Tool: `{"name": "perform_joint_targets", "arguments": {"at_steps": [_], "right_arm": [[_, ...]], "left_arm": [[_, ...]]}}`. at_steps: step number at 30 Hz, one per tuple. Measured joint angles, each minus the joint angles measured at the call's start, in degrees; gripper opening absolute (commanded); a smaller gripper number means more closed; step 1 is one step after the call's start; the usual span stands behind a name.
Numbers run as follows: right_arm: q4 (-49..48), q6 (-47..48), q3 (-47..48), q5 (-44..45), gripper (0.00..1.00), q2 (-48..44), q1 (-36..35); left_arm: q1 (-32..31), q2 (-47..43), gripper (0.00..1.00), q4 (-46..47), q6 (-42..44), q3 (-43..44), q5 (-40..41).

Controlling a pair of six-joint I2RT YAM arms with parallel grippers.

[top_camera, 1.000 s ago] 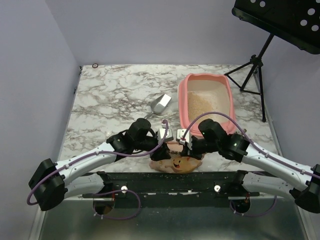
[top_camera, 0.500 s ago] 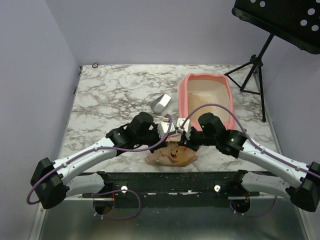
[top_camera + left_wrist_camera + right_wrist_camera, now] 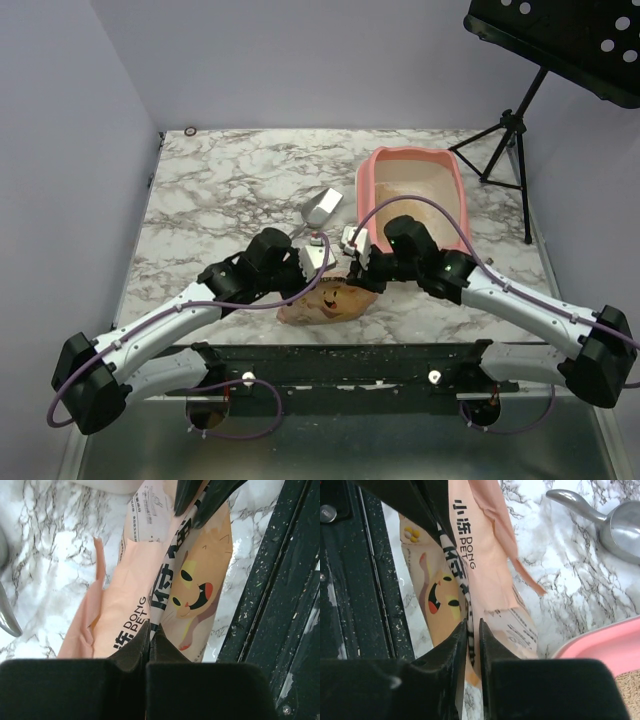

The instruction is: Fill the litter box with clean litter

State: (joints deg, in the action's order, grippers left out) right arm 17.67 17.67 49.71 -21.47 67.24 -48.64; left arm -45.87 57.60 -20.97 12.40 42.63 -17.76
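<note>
Litter box: pink tray flat on the marble table, far right, just beyond the right arm.
Litter: a beige layer covers the tray floor as far as the top view shows; its depth cannot be told.
Bag: orange cat-face bag near the table's near edge, between the 2 grippers. It is short of the tray's near-left corner and not over the tray. It looks slack and flattened; whether its body rests on the marble cannot be told.
Left gripper: fingers pressed together on the bag's edge.
Right gripper: jaws a slit apart with the bag's striped seam running between them; whether they bite on it cannot be told.
Scoop: grey metal, lying on the marble left of the tray, in neither gripper.
Done: judging by the covered floor and the limp bag, most of the pouring looks finished.
Remaining: probably emptying any last granules, setting the bag down clear of the tray, and perhaps levelling the layer.
Risk: with only 1 sure grip, the bag could swing and scatter grains on the marble.
</note>
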Motion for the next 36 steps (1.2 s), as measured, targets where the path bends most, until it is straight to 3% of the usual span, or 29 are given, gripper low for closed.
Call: {"name": "perform_joint_targets", "arguments": {"at_steps": [4, 19, 32, 36], "right_arm": [[-0.1, -0.3, -1.8, 0.0, 0.35, -1.3, 0.7], [-0.9, 7.3, -5.6, 1.9, 0.44, -7.1, 0.8], [-0.9, 17.6, -8.0, 2.1, 0.44, -5.4, 2.3], [-0.9, 18.2, -8.4, 2.1, 0.36, -5.2, 3.9]], "left_arm": [[0.8, 1.0, 0.0, -1.9, -0.1, -0.4, 0.2], [0.6, -0.2, 0.0, -2.4, -0.3, -0.6, 0.0], [0.5, -2.9, 0.0, -2.5, -1.9, -2.1, 0.5], [0.4, -3.6, 0.0, -2.6, -2.3, -2.4, 0.7]]}}
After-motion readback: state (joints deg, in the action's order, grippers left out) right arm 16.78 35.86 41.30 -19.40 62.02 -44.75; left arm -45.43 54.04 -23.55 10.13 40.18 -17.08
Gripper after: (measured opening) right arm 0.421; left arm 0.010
